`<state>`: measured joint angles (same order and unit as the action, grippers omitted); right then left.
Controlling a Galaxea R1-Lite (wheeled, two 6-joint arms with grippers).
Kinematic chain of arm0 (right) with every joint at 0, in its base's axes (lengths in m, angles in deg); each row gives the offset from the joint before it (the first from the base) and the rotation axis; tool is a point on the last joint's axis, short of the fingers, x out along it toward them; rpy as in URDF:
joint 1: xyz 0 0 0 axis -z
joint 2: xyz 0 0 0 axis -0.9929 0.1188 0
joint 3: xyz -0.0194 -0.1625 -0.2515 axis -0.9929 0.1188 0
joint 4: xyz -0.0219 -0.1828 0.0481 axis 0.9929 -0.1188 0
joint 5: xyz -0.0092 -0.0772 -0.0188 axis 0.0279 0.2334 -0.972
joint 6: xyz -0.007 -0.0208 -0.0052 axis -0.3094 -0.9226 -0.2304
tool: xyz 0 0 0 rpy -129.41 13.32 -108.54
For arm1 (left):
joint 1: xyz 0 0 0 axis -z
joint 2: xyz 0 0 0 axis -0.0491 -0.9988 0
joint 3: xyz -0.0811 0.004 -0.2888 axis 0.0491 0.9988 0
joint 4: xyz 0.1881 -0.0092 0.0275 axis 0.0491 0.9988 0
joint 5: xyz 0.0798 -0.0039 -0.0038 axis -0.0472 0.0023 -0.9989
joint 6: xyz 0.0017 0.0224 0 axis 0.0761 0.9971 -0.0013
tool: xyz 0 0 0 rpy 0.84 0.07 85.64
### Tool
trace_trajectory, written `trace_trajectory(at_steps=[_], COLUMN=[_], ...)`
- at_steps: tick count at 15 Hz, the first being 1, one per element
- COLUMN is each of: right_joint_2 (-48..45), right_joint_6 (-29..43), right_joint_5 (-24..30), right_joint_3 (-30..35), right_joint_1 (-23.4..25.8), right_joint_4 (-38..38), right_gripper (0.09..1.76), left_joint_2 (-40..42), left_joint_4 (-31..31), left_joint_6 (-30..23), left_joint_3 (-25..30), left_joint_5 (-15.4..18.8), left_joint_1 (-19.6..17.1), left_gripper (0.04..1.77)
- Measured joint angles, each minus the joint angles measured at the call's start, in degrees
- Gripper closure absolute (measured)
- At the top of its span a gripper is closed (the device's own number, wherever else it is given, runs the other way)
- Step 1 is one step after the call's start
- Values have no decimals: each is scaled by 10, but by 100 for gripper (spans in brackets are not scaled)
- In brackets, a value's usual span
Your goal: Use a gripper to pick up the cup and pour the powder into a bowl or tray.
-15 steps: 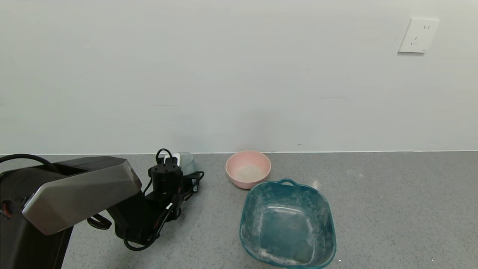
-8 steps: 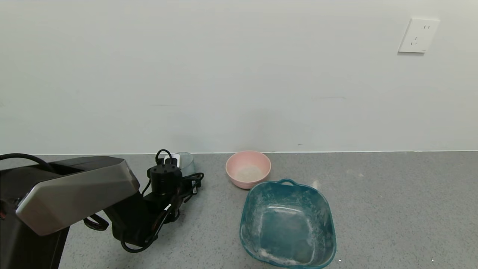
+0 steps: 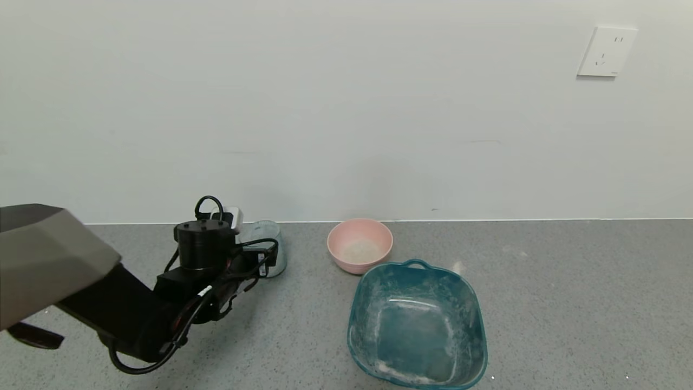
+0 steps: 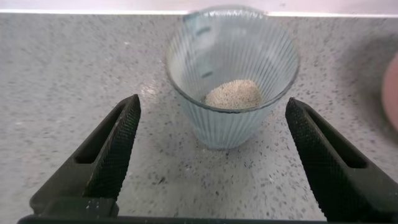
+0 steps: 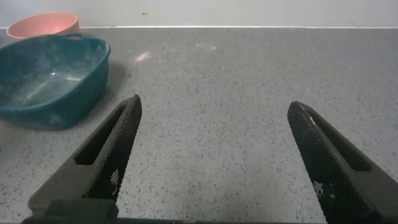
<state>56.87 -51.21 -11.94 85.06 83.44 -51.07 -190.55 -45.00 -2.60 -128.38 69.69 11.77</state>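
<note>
The cup (image 3: 266, 246), a clear ribbed glass, stands upright on the grey counter near the back wall. In the left wrist view the cup (image 4: 231, 74) holds a small heap of whitish-grey powder (image 4: 233, 94). My left gripper (image 4: 212, 102) is open, its fingers (image 4: 118, 140) wide on either side and just short of the cup, not touching it. In the head view the gripper (image 3: 254, 257) is mostly hidden behind its black wrist. The pink bowl (image 3: 359, 245) sits right of the cup with a little powder in it. My right gripper (image 5: 214, 103) is open over bare counter.
A teal tub (image 3: 479, 319) with white residue stands in front of the pink bowl, also in the right wrist view (image 5: 50, 74). The wall runs close behind the cup and bowl. A wall socket (image 3: 606, 51) is at the upper right.
My left arm has moved to the left and back, so more of the cup shows beside the wrist. The cup, bowl and tub have not moved.
</note>
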Motion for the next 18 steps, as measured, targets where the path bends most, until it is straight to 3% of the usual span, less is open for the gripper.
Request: trace_trajectory(at_steps=[7, 12, 18], right_joint_2=[0, 0, 0], right_joint_6=[0, 0, 0], right_joint_5=[0, 0, 0], right_joint_3=[0, 0, 0], right_joint_1=[0, 0, 0], right_joint_4=[0, 0, 0], right_gripper=[14, 14, 14], left_joint_2=[282, 520, 834], left_joint_4=[180, 297, 610], left_joint_6=[7, 63, 112], left_joint_3=[69, 144, 133], left_joint_5=[37, 74, 76], left_joint_1=[0, 0, -13], left_gripper=[12, 11, 10])
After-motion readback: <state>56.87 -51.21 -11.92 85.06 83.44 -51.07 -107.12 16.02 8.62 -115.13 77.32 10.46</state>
